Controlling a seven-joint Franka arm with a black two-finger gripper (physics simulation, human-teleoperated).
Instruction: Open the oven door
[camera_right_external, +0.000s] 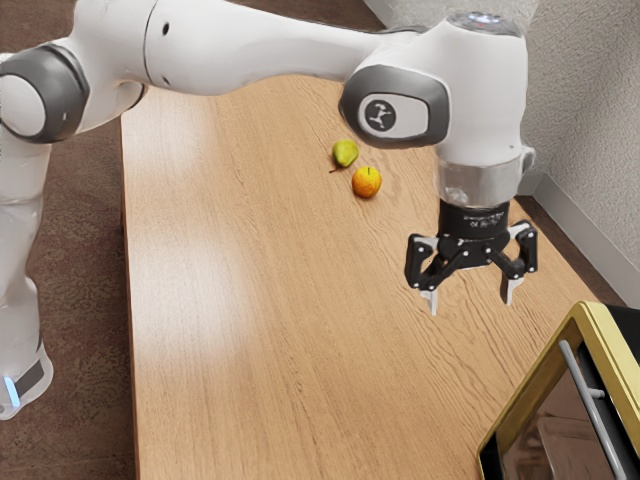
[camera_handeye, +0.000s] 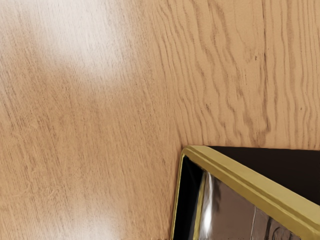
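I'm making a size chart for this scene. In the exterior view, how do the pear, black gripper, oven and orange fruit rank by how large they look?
1. Oven, though the picture's edge cuts it off
2. Black gripper
3. Orange fruit and pear, too alike to rank

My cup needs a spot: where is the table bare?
Widest bare patch: the table between its edge at the exterior view's left, the oven and the pear. Crowded: where the orange fruit sits close to the pear, and near the oven, where the open fingers hang.
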